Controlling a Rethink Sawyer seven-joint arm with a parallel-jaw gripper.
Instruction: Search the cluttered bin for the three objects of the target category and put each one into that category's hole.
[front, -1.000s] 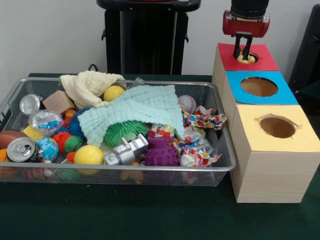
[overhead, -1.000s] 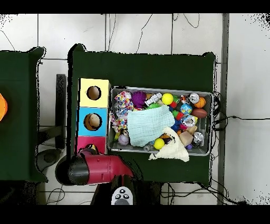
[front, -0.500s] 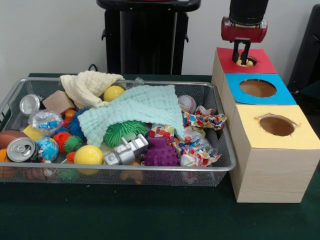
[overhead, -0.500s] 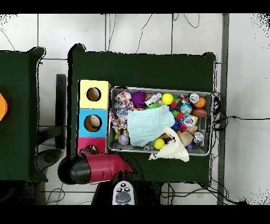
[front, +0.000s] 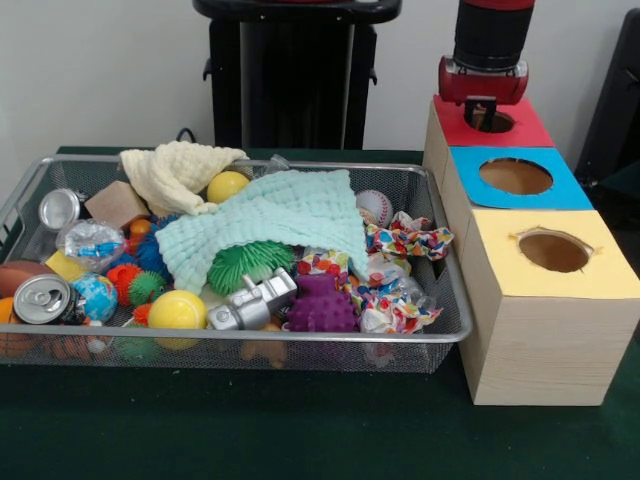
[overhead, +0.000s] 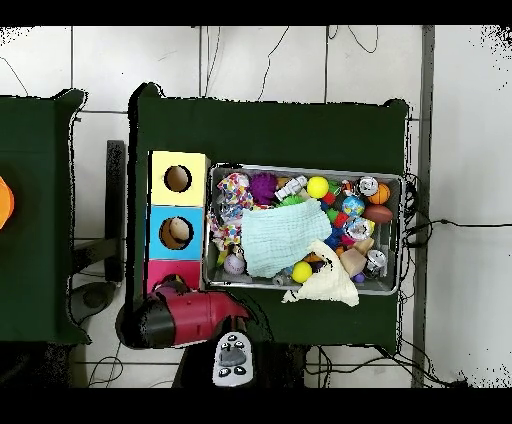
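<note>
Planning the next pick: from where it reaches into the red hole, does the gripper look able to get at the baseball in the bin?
Probably yes. The baseball lies uncovered at the bin's far rim, just clear of the teal cloth's edge, with nothing on top. Once the gripper lifts out of the red hole, nothing stands between.

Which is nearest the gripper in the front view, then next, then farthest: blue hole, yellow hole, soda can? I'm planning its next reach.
From the gripper, over the red box:
1. Blue hole, next box along.
2. Yellow hole, farthest box.
3. Soda can, the bin's far left corner.
</note>
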